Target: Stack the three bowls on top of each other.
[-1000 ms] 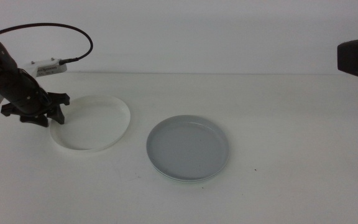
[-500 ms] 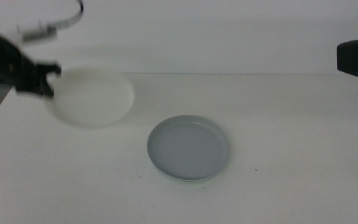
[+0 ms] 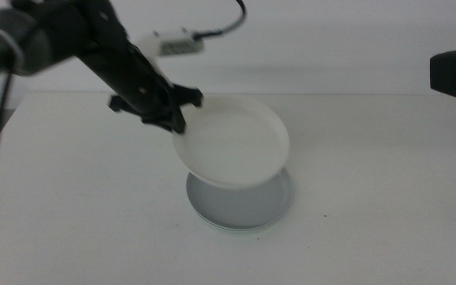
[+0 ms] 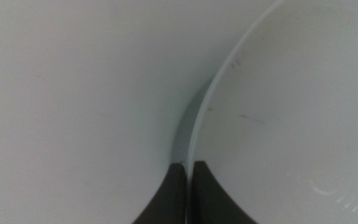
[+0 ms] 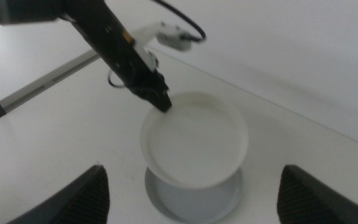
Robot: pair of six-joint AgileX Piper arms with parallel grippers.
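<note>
Your left end effector point(image 3: 176, 119), coming in from the upper left of the middle view, is clamped on the rim of the white bowl point(image 3: 232, 142); the left wrist view shows its two dark jaws pinching that thin edge point(image 4: 197, 134) with no gap. The bowl hangs tilted at centre frame, above the grey bowl point(image 3: 240, 207), which lies flat on the counter point(image 3: 386, 190); I cannot tell whether the two touch. No mint green bowl shows separately. Treat the white bowl as stiff, light and smooth, likely slippery: held at a single rim point, it will want to pivot or slide, so keep the grip deep on the rim and lower it level. Your right end effector point(image 5: 194, 186) waits high above the scene, jaws wide apart.
</note>
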